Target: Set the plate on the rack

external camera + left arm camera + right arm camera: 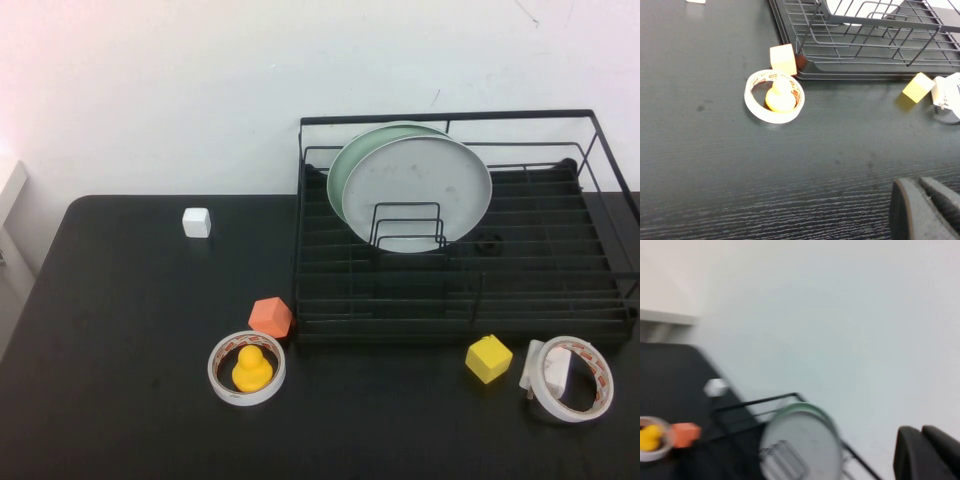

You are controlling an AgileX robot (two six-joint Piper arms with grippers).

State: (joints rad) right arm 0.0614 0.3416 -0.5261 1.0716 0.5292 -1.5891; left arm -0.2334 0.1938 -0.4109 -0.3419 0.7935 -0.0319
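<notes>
The pale grey-white plate stands on edge in the black wire rack, held by the wire loop dividers and leaning on a mint-green plate behind it. It also shows blurred in the right wrist view. Neither arm shows in the high view. My left gripper is shut and empty, high over the bare table in front of the rack. My right gripper is shut and empty, raised in the air to the side of the rack and apart from the plate.
A tape roll rings a yellow duck at the front, beside an orange block. A yellow block and a second tape roll with a white plug lie at the front right. A white cube sits far left.
</notes>
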